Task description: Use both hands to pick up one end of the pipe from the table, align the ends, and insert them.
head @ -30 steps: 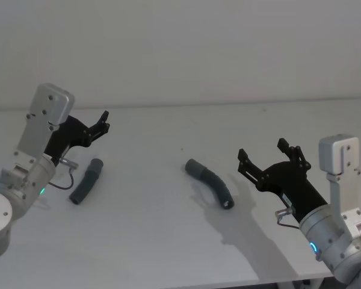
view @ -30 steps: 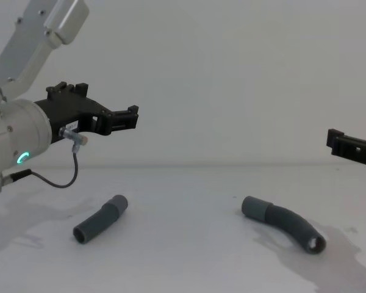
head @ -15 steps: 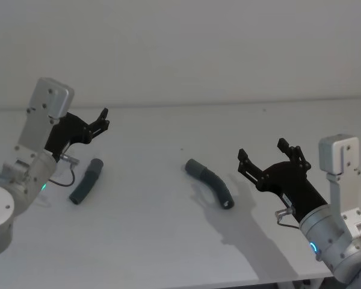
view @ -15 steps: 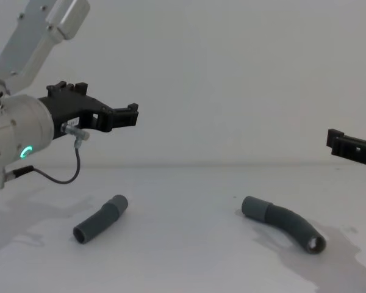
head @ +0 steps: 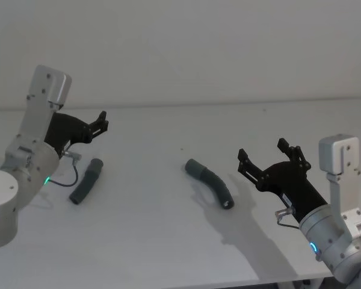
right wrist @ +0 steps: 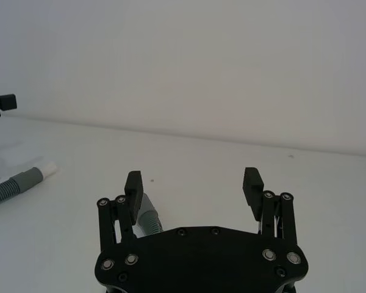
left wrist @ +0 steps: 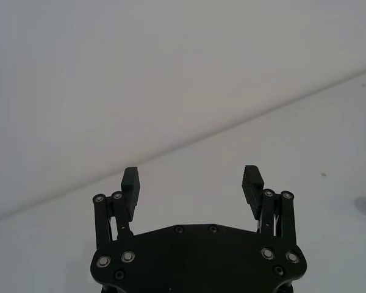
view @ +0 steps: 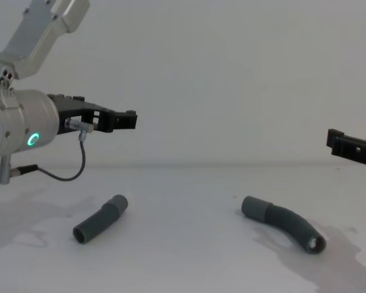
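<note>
Left gripper [head: 103, 121]: spread, newly levelled above left pipe piece [head: 87, 181]; right gripper [head: 262, 150]: spread, unmoved; grasping not begun.

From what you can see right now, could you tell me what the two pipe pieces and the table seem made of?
Straight pipe piece: probably flexible plastic or rubber, matte dark grey, ribbed, smooth cuff. Curved pipe piece: likely the same; it holds a bend. Table: white, slightly shiny, perhaps laminate. Left gripper and right gripper hover open above the table.
</note>
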